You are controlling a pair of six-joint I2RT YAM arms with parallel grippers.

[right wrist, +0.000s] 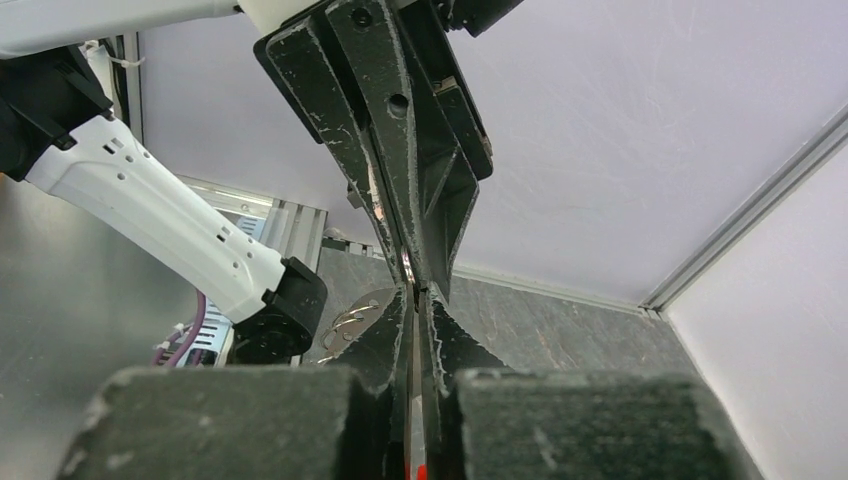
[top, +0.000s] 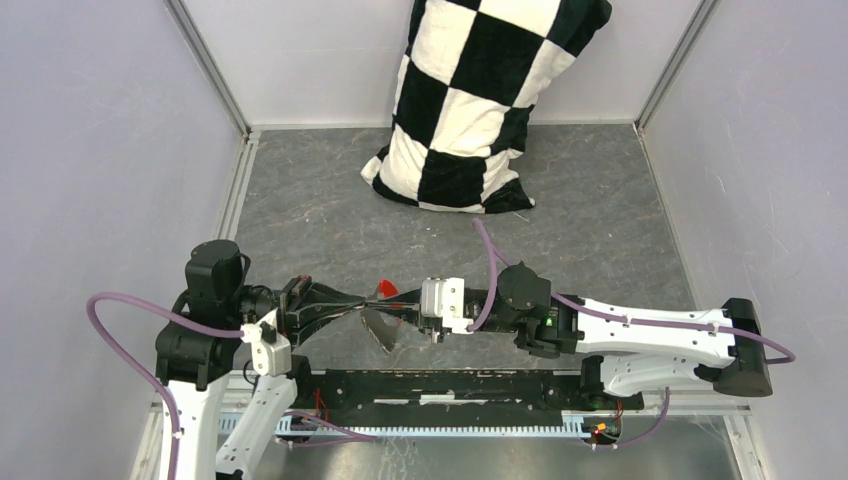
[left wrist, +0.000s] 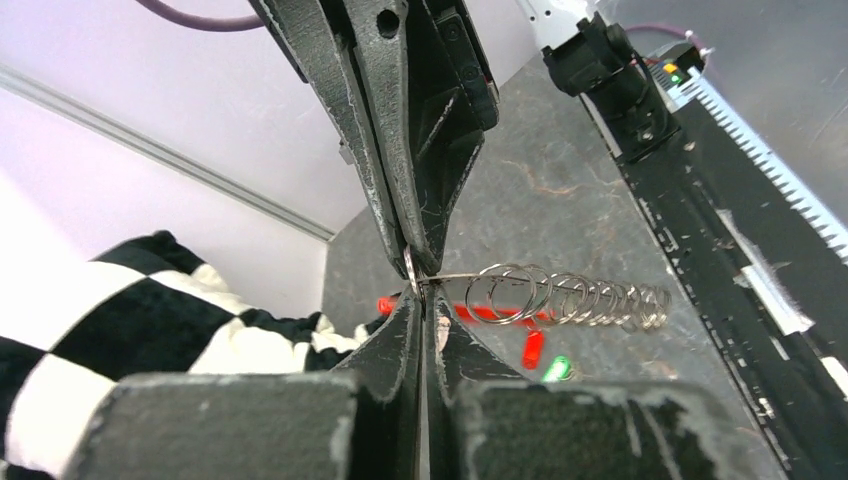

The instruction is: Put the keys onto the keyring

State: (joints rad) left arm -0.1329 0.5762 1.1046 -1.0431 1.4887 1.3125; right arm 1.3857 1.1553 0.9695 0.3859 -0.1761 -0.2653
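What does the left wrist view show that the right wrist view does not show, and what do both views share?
Only the left wrist view: the red key and the green key hanging in the air by the keyring, and the checkered pillow.
Only the right wrist view: the white left arm, and a red sliver between the right gripper's own fingers.
Both: the keyring's silver coils, and the left gripper and the right gripper shut, meeting tip to tip.
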